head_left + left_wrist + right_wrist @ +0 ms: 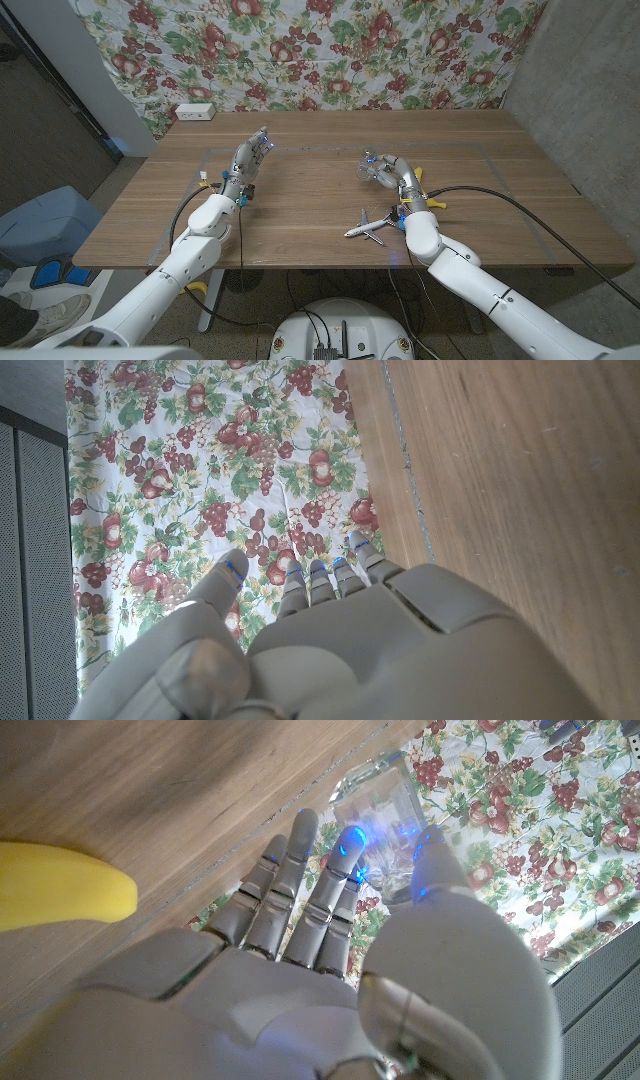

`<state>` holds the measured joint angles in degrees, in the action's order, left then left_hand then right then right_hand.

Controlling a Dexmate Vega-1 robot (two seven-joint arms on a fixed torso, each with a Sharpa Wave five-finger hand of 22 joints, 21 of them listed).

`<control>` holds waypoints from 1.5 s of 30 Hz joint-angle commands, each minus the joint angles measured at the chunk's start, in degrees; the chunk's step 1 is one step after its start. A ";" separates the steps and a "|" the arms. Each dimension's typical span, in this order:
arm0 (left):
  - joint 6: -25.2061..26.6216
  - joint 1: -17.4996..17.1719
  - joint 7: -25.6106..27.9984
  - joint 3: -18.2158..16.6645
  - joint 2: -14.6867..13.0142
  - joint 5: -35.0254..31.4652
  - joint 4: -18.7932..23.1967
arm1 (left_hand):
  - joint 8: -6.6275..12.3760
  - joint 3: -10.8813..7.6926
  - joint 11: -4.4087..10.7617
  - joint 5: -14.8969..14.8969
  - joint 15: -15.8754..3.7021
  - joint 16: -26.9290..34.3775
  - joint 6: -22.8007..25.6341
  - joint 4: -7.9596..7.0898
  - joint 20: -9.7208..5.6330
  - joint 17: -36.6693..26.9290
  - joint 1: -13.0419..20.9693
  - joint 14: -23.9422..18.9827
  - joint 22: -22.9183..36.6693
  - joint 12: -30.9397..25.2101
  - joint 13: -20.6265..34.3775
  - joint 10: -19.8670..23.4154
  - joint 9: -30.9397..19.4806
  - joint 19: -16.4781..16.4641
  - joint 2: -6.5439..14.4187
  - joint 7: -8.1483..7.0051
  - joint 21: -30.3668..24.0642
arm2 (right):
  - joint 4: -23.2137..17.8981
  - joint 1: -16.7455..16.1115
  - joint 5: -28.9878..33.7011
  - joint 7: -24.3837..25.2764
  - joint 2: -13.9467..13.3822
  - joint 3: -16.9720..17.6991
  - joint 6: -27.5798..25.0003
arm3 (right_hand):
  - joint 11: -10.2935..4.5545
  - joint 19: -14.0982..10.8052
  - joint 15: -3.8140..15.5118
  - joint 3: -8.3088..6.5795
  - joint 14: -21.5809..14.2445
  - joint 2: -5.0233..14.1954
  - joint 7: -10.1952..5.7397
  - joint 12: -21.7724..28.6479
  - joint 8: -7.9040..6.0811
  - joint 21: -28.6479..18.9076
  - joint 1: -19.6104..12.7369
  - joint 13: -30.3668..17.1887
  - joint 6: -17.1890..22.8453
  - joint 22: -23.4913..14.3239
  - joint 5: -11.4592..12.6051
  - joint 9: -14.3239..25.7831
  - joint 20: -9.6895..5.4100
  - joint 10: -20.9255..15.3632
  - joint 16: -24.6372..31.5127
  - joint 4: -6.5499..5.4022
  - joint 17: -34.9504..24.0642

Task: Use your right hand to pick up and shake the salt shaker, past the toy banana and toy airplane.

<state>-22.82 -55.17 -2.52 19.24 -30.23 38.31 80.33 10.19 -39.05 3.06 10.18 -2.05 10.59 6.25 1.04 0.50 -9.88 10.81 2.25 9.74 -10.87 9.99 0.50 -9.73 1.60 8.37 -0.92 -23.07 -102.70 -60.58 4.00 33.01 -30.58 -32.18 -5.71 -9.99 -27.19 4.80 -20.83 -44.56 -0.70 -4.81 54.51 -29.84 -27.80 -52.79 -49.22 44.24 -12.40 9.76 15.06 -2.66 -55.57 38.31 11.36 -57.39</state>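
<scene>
Past the toy banana [432,200] and toy airplane [368,227], my right fingers [345,850] are wrapped on the salt shaker [385,820], which could slip if I shake hard.

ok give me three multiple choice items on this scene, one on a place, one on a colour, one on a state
1. Where does the small white toy airplane lie?
A. on the wooden table, just on the robot's left of the right forearm
B. on the left robot hand
C. against the floral cloth

2. What colour is the curved plastic toy banana?
A. green
B. yellow
C. red

3. What is the right robot hand doing?
A. lying far from everything
B. holding the airplane
C. reaching around the clear glass salt shaker, fingers either side

Answers: 1 A, the head view shows it on the bare wood there. 2 B, the right wrist view shows it yellow. 3 C, thumb and fingers flank the shaker; whether it is lifted I cannot tell.
</scene>
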 commanded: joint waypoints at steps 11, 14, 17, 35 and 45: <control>-0.51 -2.03 1.56 -0.34 -0.47 -0.62 2.63 | 0.19 0.08 0.03 0.24 -0.57 -0.07 0.42 0.16 0.05 0.06 0.43 -0.26 0.16 -0.09 0.09 0.23 -0.26 -0.38 2.19 -0.14 0.44 | 0.16 -1.69 -3.92 0.26 0.63 3.30 5.53 | 0.13 0.09 7.96 -1.93 -0.97 6.01 3.77 0.79 -2.34 -0.87 -5.84 -0.45 14.74 -0.17 0.40 9.67 -0.66 0.46 -0.37 -2.00 -1.05; -0.54 -2.32 1.81 -0.41 -0.56 -0.71 3.00 | 0.18 0.08 0.03 0.24 -0.59 -0.08 0.41 0.16 0.05 0.06 0.42 -0.23 0.16 -0.08 0.09 0.22 -0.26 -0.41 2.19 -0.12 0.50 | 0.52 -1.68 -4.74 -0.07 0.81 3.70 6.43 | 0.08 0.11 7.96 -1.91 -1.10 6.02 3.85 0.97 -2.32 -0.99 -5.87 -0.72 14.82 -0.18 0.40 9.66 -0.65 0.65 -0.39 -2.01 -1.29; -0.52 -2.62 2.08 -0.49 -0.63 -0.76 3.38 | 0.18 0.09 0.04 0.24 -0.57 -0.08 0.41 0.16 0.03 0.06 0.41 -0.23 0.16 -0.10 0.09 0.27 -0.26 -0.43 2.17 -0.10 0.56 | 0.73 -1.73 -5.01 0.07 0.95 4.05 7.02 | 0.04 0.16 7.90 -1.88 -1.14 6.03 3.88 1.15 -2.30 -1.11 -5.83 -0.84 14.82 -0.19 0.40 9.70 -0.63 0.64 -0.49 -2.06 -1.52; -0.54 -3.40 3.00 -0.67 -0.85 -1.19 4.60 | 0.17 0.11 0.05 0.23 -0.64 -0.09 0.40 0.18 0.09 0.06 0.38 -0.25 0.17 -0.07 0.09 0.24 -0.26 -0.55 2.14 -0.15 0.88 | 1.55 -2.44 -6.43 0.92 1.77 5.91 10.09 | -0.11 0.21 7.90 -1.86 -1.34 6.10 4.06 1.53 -2.27 -1.67 -5.88 -0.99 14.74 -0.24 0.46 9.98 -0.58 0.89 -0.88 -2.12 -2.46; -0.58 -3.78 3.27 -0.84 -1.00 -1.25 4.88 | 0.20 0.23 0.12 0.19 -0.52 -0.10 0.47 0.34 0.18 0.11 0.35 -0.32 0.17 -0.07 0.09 0.24 -0.26 -0.55 1.87 -0.17 1.13 | 2.82 -2.78 -7.61 1.67 3.11 6.82 12.83 | -0.28 0.36 7.91 -1.87 -1.35 6.08 4.15 1.78 -2.21 -1.98 -5.94 -1.10 14.72 -0.26 0.49 10.07 -0.56 1.02 -1.22 -2.10 -3.00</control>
<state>-23.37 -58.42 0.37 18.63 -31.05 37.16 84.67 10.19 -38.80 3.06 10.18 -2.05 10.59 6.25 1.29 0.61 -9.59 10.81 2.25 9.74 -10.87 9.99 0.49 -9.73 1.09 8.38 -0.92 -22.20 -101.03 -62.98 -2.25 33.84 -28.66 -26.35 4.18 -10.15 -27.20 5.01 -20.83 -45.36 -0.73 -4.31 55.95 -29.85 -29.47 -52.83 -50.03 44.74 -12.39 9.98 15.23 -2.66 -54.80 37.43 11.35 -60.11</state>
